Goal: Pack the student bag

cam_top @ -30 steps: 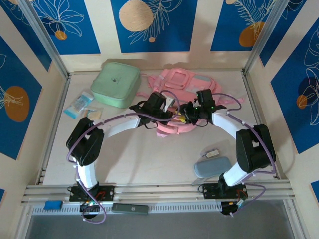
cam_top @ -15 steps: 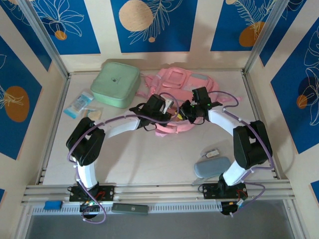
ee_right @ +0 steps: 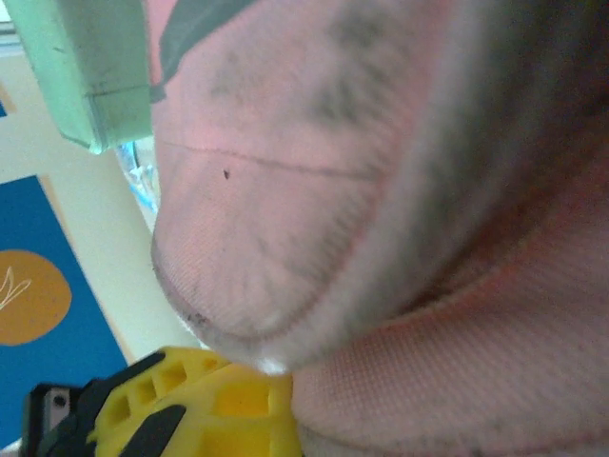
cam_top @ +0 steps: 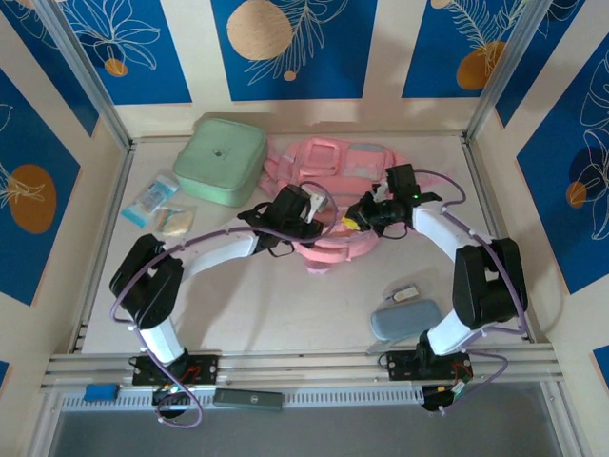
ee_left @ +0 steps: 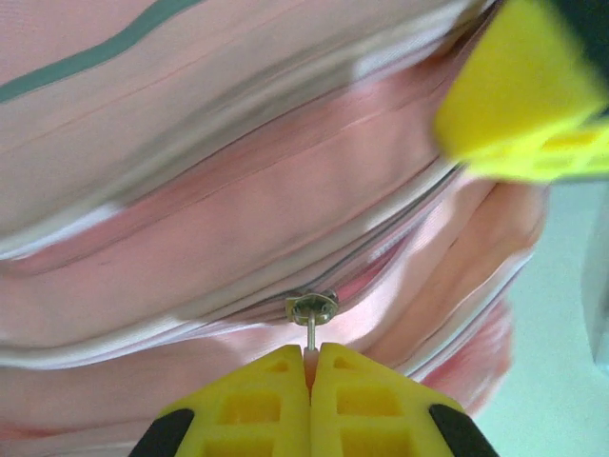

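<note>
Near the far edge of the table point(cam_top: 266, 295), the large pink fabric student bag point(cam_top: 333, 157) lies with the left gripper point(ee_left: 311, 357) closed on its metal zip pull point(ee_left: 311, 314) and the right gripper point(cam_top: 354, 219) clamped shut on its fabric.

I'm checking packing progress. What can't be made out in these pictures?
- Left wrist view: how far the zip runs past the zip pull pinched by the left end effector; frame edges cut it.
- Top view: the student bag's zip, hidden under the arms and right end effector.
- Right wrist view: what the right end effector pinches; blurred pink fabric crowds the lens.
- Top view: small packets, too small to identify.
</note>
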You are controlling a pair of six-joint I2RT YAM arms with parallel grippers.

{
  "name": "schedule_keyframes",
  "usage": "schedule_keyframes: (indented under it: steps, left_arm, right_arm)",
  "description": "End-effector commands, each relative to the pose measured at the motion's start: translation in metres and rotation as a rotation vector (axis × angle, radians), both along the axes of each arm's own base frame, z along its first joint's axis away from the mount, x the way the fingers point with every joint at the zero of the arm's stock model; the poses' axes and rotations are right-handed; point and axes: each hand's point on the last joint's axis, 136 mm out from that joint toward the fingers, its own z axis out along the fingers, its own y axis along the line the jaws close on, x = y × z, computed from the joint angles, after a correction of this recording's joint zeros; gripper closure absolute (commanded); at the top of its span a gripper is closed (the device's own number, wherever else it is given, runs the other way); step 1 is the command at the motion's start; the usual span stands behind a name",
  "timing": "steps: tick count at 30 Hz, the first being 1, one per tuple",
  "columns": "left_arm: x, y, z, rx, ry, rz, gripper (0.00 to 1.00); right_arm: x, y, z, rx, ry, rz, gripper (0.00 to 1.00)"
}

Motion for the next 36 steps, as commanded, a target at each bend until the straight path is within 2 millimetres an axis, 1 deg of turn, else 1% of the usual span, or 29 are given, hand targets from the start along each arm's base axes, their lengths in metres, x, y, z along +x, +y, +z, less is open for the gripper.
schedule_keyframes:
  steps: [1, 3, 5, 8, 12, 14, 17, 19, 22, 25, 28, 30, 31, 34, 36]
  left_arm:
    - [-0.030, 0.052, -0.031, 0.182, 0.099, 0.054, 1.00]
    - [-0.025, 0.064, -0.035, 0.212, 0.090, 0.085, 1.00]
    - [-0.014, 0.075, -0.036, 0.231, 0.077, 0.129, 1.00]
    - [0.009, 0.089, -0.036, 0.202, 0.065, 0.203, 1.00]
    - [0.043, 0.107, -0.033, 0.183, 0.028, 0.312, 1.00]
    - [0.056, 0.110, -0.031, 0.150, 0.013, 0.339, 1.00]
    - [0.070, 0.109, -0.030, 0.111, -0.032, 0.343, 1.00]
    - [0.073, 0.104, -0.031, 0.081, -0.027, 0.322, 1.00]
    - [0.071, 0.093, -0.037, 0.043, -0.005, 0.281, 1.00]
    - [0.069, 0.089, -0.040, 0.033, 0.010, 0.261, 1.00]
    - [0.072, 0.091, -0.044, 0.066, 0.022, 0.270, 1.00]
    - [0.077, 0.100, -0.049, 0.115, 0.042, 0.325, 1.00]
    - [0.077, 0.099, -0.050, 0.114, 0.052, 0.327, 1.00]
    - [0.073, 0.081, -0.044, 0.020, 0.068, 0.269, 1.00]
    - [0.069, 0.074, -0.042, -0.013, 0.087, 0.243, 1.00]
  right_arm:
    - [0.021, -0.050, 0.031, -0.026, -0.152, -0.053, 1.00]
    - [0.022, -0.060, 0.037, -0.016, -0.151, -0.057, 1.00]
    - [0.026, -0.066, 0.042, -0.006, -0.163, -0.065, 1.00]
    - [0.030, -0.072, 0.042, -0.002, -0.165, -0.069, 1.00]
    - [0.032, -0.069, 0.038, -0.003, -0.158, -0.030, 1.00]
    - [0.033, -0.068, 0.037, 0.013, -0.164, -0.013, 1.00]
    - [0.033, -0.069, 0.033, 0.014, -0.155, -0.013, 1.00]
    - [0.033, -0.071, 0.032, 0.015, -0.156, -0.020, 1.00]
    - [0.035, -0.069, 0.032, 0.015, -0.163, -0.016, 1.00]
    - [0.041, -0.069, 0.033, 0.016, -0.171, -0.015, 1.00]
    - [0.051, -0.070, 0.034, -0.002, -0.193, -0.026, 1.00]
    - [0.057, -0.072, 0.030, -0.019, -0.199, -0.045, 1.00]
    - [0.059, -0.073, 0.028, -0.023, -0.199, -0.050, 1.00]
    - [0.062, -0.074, 0.022, -0.043, -0.190, -0.052, 1.00]
    - [0.061, -0.072, 0.021, -0.047, -0.188, -0.038, 1.00]
